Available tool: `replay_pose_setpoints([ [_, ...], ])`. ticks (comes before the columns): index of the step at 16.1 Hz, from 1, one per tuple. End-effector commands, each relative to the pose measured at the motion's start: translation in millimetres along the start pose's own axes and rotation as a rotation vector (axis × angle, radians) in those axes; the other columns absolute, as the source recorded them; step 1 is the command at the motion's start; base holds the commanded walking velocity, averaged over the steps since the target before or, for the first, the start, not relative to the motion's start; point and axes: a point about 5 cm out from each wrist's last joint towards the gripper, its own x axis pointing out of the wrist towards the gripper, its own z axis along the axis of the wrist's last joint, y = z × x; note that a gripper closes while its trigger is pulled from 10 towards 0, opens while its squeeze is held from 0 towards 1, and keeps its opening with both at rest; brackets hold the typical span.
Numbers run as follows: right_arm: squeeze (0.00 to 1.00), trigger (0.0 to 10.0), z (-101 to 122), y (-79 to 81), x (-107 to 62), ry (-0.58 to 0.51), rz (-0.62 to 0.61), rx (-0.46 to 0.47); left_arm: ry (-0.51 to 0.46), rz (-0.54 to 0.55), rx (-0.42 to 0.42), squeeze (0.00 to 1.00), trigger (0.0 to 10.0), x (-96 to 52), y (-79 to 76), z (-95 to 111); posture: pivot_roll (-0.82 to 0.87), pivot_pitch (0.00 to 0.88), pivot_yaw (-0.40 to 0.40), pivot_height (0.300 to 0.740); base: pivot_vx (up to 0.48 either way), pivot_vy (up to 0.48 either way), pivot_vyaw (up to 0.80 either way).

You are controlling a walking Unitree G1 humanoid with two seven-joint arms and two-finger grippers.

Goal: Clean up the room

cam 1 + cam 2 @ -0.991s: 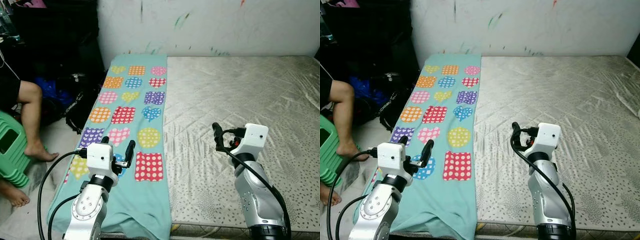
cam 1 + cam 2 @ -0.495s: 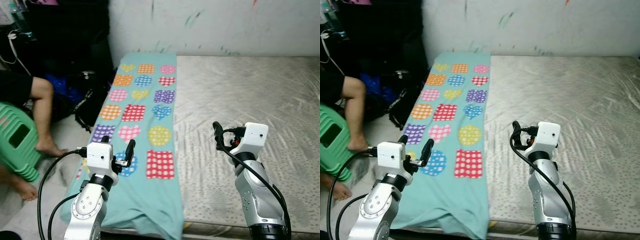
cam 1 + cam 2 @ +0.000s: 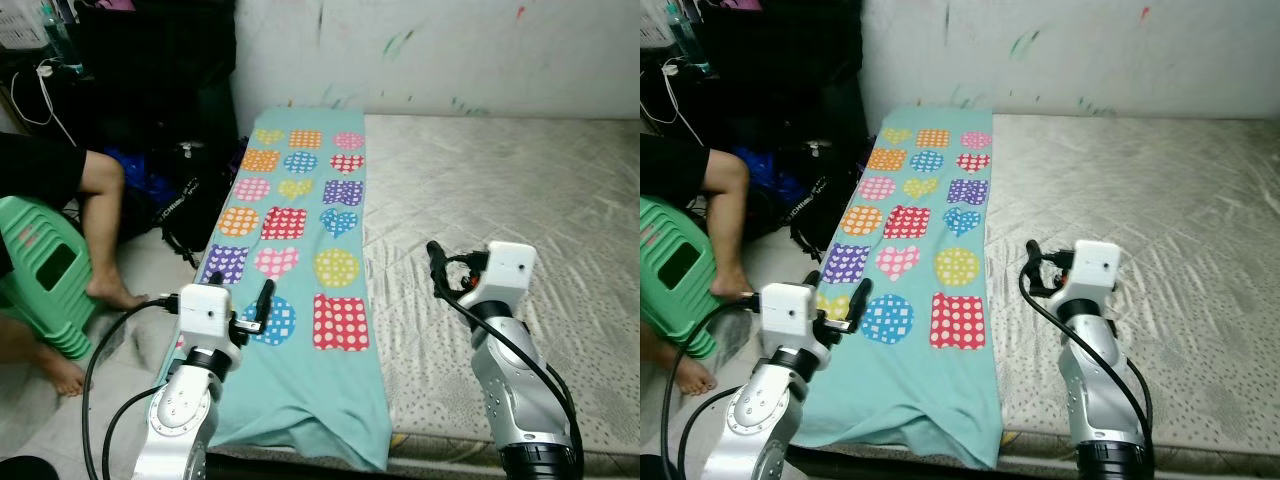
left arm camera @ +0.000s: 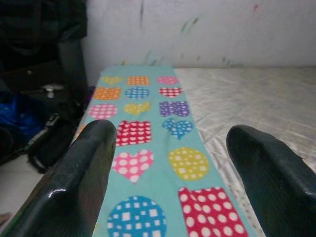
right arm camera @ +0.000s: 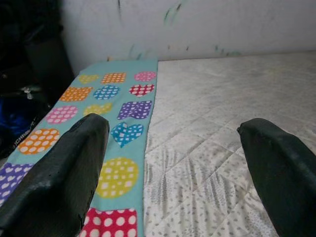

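Facing the mattress, both grippers raised and empty.

Head views: the camera has swung leftwards, so the teal blanket (image 3: 300, 260), soft cloth with dotted hearts and squares, sits more central along the left edge of the quilted mattress (image 3: 520, 200); tidying hasn't started. Left wrist view: left gripper (image 4: 170, 163) spread wide above the blanket. Right wrist view: right gripper (image 5: 173, 163) wide, holding nothing.

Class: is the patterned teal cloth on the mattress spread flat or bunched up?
Mostly spread flat: the teal cloth lies lengthwise along the mattress's left edge, its near end rumpled over the edge.
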Motion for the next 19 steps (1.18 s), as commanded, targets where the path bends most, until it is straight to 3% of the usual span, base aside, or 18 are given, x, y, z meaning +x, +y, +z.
replay_pose_setpoints([
  [1,0.0,10.0,1.5,1.3,1.5,-0.006,-0.003,-0.006,0.004,0.01,0.014,0.0,10.0,1.6,3.7,0.6,-0.11,0.0,0.043,0.74,0.0,0.48,0.0],
  [10,0.0,10.0,-0.3,-2.2,2.4,-0.005,-0.028,-0.024,-0.001,0.004,0.022,0.0,10.0,2.9,3.3,0.7,-0.11,0.0,0.044,0.74,0.0,0.462,0.0],
  [19,0.0,10.0,-4.3,-3.0,0.6,0.015,-0.03,-0.032,-0.017,-0.061,0.02,0.0,10.0,-1.1,-1.9,2.6,-0.11,0.0,0.039,0.74,0.0,0.0,0.0],
])
